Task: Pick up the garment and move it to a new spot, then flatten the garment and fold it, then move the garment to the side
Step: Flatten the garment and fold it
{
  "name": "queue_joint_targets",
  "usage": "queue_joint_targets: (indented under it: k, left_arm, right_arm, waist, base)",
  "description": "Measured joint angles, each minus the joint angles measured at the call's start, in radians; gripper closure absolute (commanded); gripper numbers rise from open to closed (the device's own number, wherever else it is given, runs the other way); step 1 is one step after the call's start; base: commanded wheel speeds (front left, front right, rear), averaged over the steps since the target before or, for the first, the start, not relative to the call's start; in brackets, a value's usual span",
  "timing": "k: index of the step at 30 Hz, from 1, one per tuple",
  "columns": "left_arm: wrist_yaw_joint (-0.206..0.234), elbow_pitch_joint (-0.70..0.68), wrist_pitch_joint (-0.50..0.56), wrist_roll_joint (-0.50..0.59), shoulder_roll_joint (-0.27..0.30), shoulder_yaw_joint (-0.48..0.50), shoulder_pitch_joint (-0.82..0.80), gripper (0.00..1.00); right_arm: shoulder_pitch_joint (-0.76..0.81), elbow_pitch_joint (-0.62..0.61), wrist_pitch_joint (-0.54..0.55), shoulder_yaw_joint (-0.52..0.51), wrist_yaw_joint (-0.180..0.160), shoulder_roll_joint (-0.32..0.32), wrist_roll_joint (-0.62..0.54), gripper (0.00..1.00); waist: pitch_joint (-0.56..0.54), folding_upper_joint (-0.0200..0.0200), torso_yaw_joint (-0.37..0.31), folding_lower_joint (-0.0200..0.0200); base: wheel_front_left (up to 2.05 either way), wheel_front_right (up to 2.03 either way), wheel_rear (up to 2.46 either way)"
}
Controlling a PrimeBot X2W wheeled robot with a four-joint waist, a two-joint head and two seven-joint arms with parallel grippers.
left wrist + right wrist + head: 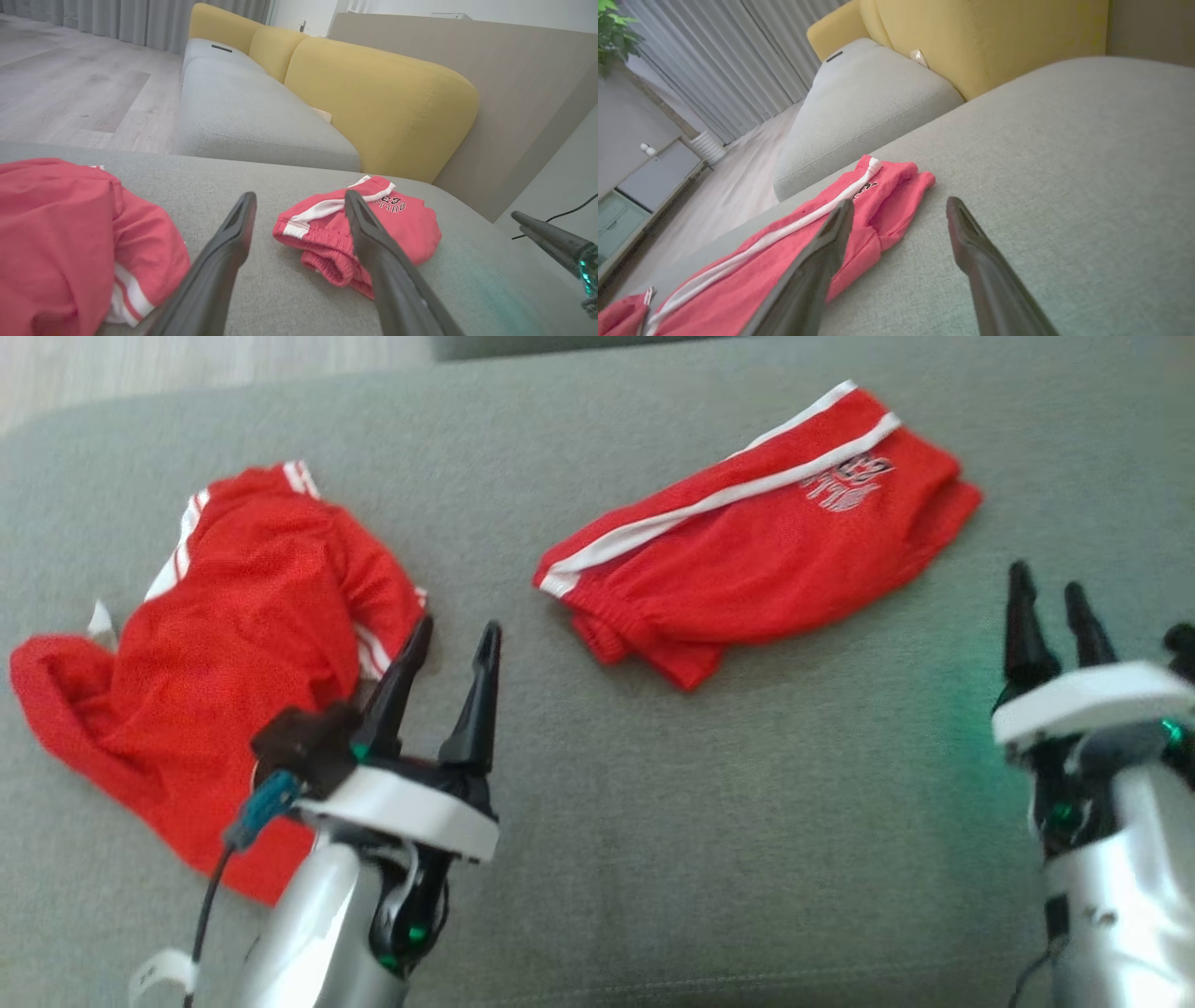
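**Garment pair in red: crumpled garment (pixel 233 681) and folded garment (pixel 756 551)**

Writing shows on the folded garment alone. It is a white print (pixel 390 204) near the striped edge. In the left wrist view it seems to read "BULLS", with two blurred characters beside it. The head view is too soft to read.

Two red garments lie on the grey cushion (pixel 700 821), well apart. In the head view the crumpled garment sits at nine o'clock, with white stripes at its edges and a small white tag (pixel 98 616) on its left side. The folded garment lies at one o'clock, with two white stripes running along it.

Two tools are in view. The left tool (pixel 457 639), at seven o'clock, has its fingers spread apart and holds nothing. One fingertip lies over the crumpled garment's right edge, and I cannot tell whether it touches. The right tool (pixel 1046 586), at four o'clock, is likewise spread and empty, above bare cushion.
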Motion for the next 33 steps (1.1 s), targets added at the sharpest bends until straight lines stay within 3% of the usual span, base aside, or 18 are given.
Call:
queue_joint_targets:
  k: [10, 21, 33]
  left_arm:
    - [0.000, -0.015, 0.000, -0.033, 0.000, -0.047, -0.075, 0.00]
    - [0.011, -0.047, 0.000, -0.052, -0.001, -0.089, -0.122, 0.00]
    - [0.012, -0.053, 0.000, -0.043, -0.001, -0.139, -0.150, 0.00]
  right_arm:
    - [-0.220, 0.159, 0.193, -0.196, 0.000, 0.010, 0.118, 0.00]
    - [-0.377, 0.358, 0.239, -0.332, 0.000, -0.028, -0.004, 0.00]
    - [-0.482, 0.435, 0.279, -0.347, 0.000, -0.080, -0.050, 0.00]
  waist:
    - [0.105, 0.0000, 0.087, 0.0001]
    - [0.160, 0.0000, 0.151, 0.0000]
    - [0.204, 0.0000, 0.182, -0.0001]
  base:
    - [0.00, 0.00, 0.00]
    - [0.00, 0.00, 0.00]
    - [0.00, 0.00, 0.00]
